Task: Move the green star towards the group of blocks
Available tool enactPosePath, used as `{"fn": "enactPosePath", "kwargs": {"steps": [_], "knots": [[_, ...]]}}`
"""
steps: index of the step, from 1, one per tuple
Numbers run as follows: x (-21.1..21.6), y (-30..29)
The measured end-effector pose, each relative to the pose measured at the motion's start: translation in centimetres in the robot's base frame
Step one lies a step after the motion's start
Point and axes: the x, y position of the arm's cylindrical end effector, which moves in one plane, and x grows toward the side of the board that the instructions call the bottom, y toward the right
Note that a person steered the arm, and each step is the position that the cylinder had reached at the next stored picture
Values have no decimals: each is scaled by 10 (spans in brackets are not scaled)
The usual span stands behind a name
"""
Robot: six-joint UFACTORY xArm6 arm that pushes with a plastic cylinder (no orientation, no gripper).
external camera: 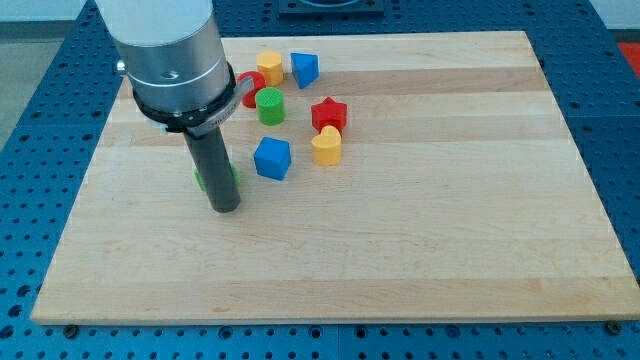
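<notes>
The green star [231, 173] is almost hidden behind my dark rod; only green slivers show on either side of it at the board's left. My tip [225, 208] rests on the board just below the star, touching or nearly touching it. The group of blocks lies to the upper right: a blue cube [272, 158], a yellow heart [326, 146], a red star [328, 113], a green cylinder [269, 105], a red block [251, 88] partly hidden by the arm, a yellow block [270, 67] and a blue block [304, 69].
The wooden board [420, 230] lies on a blue perforated table. The arm's grey body [170, 50] covers the board's upper left corner.
</notes>
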Motion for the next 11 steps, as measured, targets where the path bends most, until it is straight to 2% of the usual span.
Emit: {"fn": "enactPosePath", "kwargs": {"steps": [1,3,4,6,7,9,10,11], "knots": [[0,-31],[-8,-44],[-40,-44],[-52,-44],[-81,-44],[-79,-44],[-32,-44],[-17,-44]]}}
